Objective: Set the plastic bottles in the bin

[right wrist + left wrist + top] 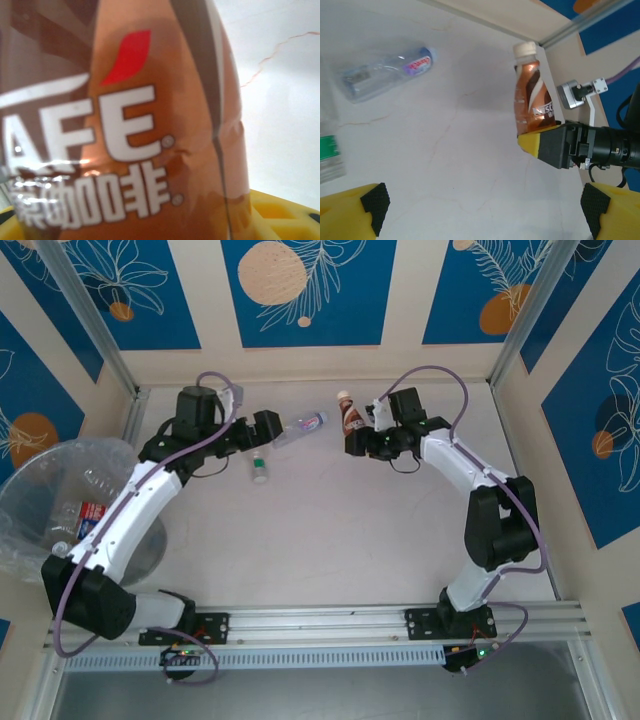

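Observation:
My right gripper (356, 437) is shut on a brown coffee bottle (349, 416) with a white cap, held upright near the back of the table. Its brown label (130, 140) is pressed close to the right wrist camera, above a yellow finger (287, 212). In the left wrist view the same bottle (530, 95) stands over the right arm's yellow finger (534, 142). My left gripper (272, 427) is open with nothing between its pads (375, 200). Just beyond it lies a clear bottle with a bluish label (306, 424) (385, 72). Another bottle (259, 470) lies nearer, its green label (327, 147) at the left wrist view's edge.
The round bin (40, 490) with its crinkled clear bag stands off the table's left side and holds several bottles (90, 512). The back wall (300, 360) runs close behind both grippers. A metal rail (400, 620) crosses the near edge.

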